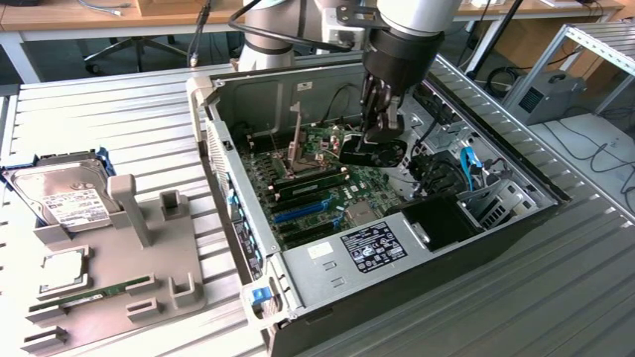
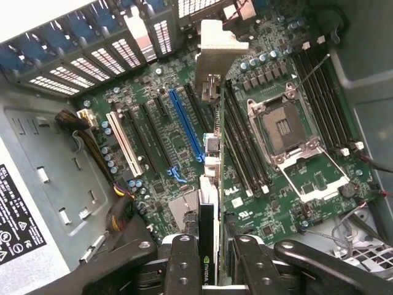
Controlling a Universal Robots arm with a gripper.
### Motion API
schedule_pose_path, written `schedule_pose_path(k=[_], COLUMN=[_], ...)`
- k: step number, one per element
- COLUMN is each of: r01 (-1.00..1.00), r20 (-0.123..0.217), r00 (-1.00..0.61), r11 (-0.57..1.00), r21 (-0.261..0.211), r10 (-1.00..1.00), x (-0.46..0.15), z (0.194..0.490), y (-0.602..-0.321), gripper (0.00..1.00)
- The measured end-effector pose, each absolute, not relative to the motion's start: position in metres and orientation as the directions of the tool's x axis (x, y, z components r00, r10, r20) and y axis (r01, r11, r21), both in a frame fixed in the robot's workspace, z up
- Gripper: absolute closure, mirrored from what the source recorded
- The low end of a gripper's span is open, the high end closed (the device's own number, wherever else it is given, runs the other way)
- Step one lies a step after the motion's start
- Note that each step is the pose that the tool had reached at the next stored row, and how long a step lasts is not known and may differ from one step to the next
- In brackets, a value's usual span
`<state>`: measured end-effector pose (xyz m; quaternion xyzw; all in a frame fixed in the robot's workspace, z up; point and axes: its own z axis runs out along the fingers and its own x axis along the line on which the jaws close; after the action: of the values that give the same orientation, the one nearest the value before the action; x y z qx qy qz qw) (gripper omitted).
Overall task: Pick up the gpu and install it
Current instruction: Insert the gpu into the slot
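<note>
Firstly, the exterior view. The arm (image 1: 407, 44) reached down into the open case (image 1: 417, 245), which lay on its side on the worktop (image 1: 119, 119). The gpu (image 1: 379, 153), black with its round fan shroud visible, hung in the jaws above the motherboard (image 1: 317, 197), toward the board's far end. On the exterior view's left, well apart from the case, a grey holder (image 1: 129, 245) carried a hard drive (image 1: 62, 199) and a memory stick (image 1: 94, 291).

The step in hand was judged to be positioning the card over its slot. To do this well:
- Keep the card upright and parallel to the slot along its whole length.
- Line the bracket up with the rear opening before the connector edge meets the slot.
- Keep the grip firm, so the card cannot pivot.
- Keep clear of the cables (image 1: 466, 167) beside the board.

Next, the wrist view. The gpu (image 2: 209, 209) appeared edge-on, with its silvery bracket (image 2: 215, 49) at the far end, toward the slotted rear wall (image 2: 92, 61). The jaws were clamped on the card's near end, one on each face, parted only by the card's thickness; they touched nothing else. The card ran at a clear angle to the expansion slots, just beside the long blue slot (image 2: 186, 126), between it and the memory slots (image 2: 242, 141). The socket (image 2: 285, 129) lay well to one side. Which slot sat directly beneath the card could not be told, nor whether the connector had reached it.
</note>
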<state>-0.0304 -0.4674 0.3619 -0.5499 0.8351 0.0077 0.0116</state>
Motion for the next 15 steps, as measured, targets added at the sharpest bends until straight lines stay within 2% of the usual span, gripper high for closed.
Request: schedule_pose_path(k=[15], r01=[-0.940], r20=[-0.028], r00=[-0.340], r11=[0.341], r21=[0.000], r10=[-0.940], x=[-0.0304], z=[0.3619], y=[-0.4673], gripper=[0.74])
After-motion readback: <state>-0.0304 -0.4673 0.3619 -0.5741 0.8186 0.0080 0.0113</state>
